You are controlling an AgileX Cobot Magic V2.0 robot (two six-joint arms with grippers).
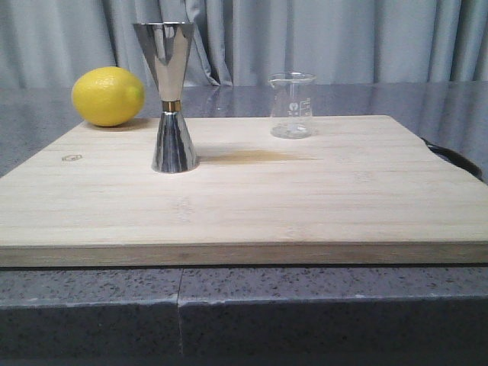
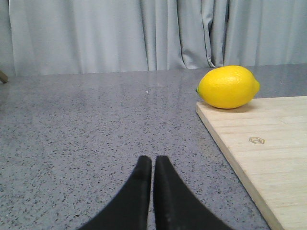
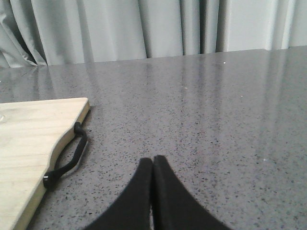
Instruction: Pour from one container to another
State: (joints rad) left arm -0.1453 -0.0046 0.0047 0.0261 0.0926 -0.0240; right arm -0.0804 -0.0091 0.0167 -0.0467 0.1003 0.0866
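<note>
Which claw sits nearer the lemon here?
Left. The left claw rests over the counter beside the cutting board's lemon corner; the right claw is off the board's opposite, handle side.

- The glass beaker (image 1: 291,105) has faint white marks printed on its side, but they are too small and pale to read.
- The wooden board (image 2: 268,158) has a little six-sided logo (image 2: 257,140) stamped on it, with no letters to read.

Mirror-polished steel jigger (image 1: 171,95); clear glass beaker (image 1: 291,105); seemingly matt wood board (image 1: 252,198).
</note>
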